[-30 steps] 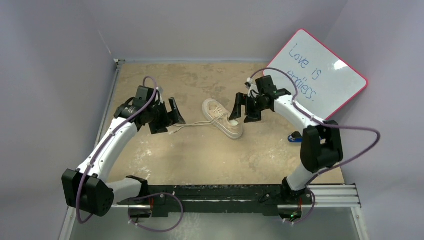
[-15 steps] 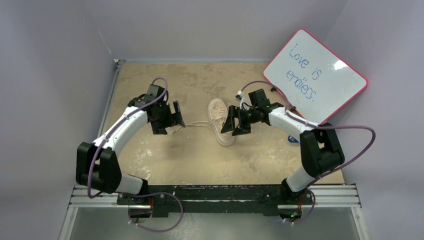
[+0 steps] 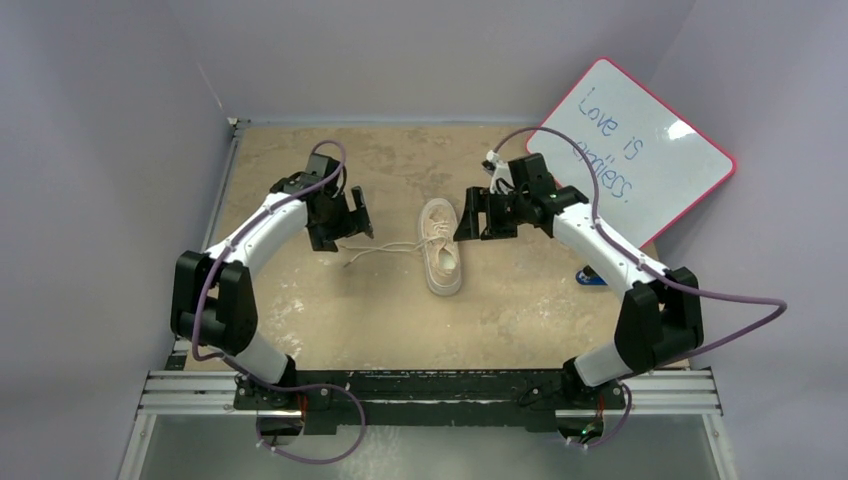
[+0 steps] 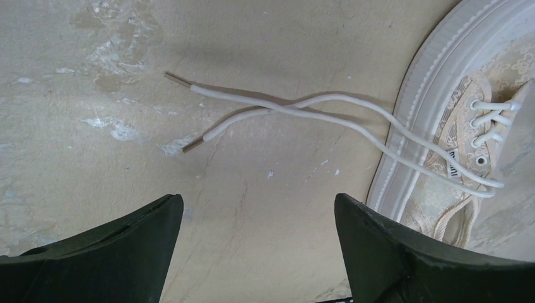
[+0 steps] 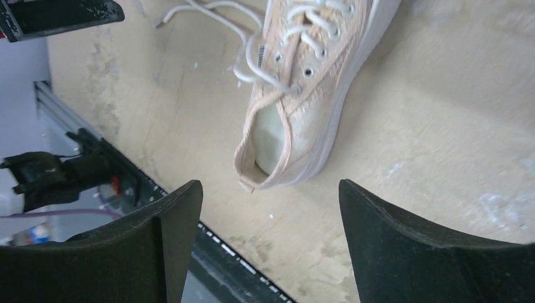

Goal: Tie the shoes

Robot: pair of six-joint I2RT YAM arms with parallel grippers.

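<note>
A cream low-top sneaker [image 3: 441, 246] lies mid-table, heel toward the near edge, toe toward the far wall. Its two loose cream laces [image 3: 385, 250] trail left across the table and cross each other [image 4: 287, 108]. My left gripper [image 3: 352, 222] hovers open and empty just left of the lace ends; the sneaker's sole [image 4: 413, 95] shows at the right of the left wrist view. My right gripper [image 3: 478, 215] hovers open and empty at the shoe's right, above its toe half. The right wrist view shows the heel opening [image 5: 277, 136] and eyelets between my open fingers.
A white board with a pink rim [image 3: 630, 145] leans at the back right, with blue writing. A small blue-and-black stapler [image 3: 590, 276] lies at the right, behind my right arm. The metal rail [image 3: 430, 392] runs along the near edge.
The shoe has turned from a slanted lie to nearly straight, heel toward the near edge. My left gripper moved toward the far side; my right gripper pulled up and back from the shoe.
</note>
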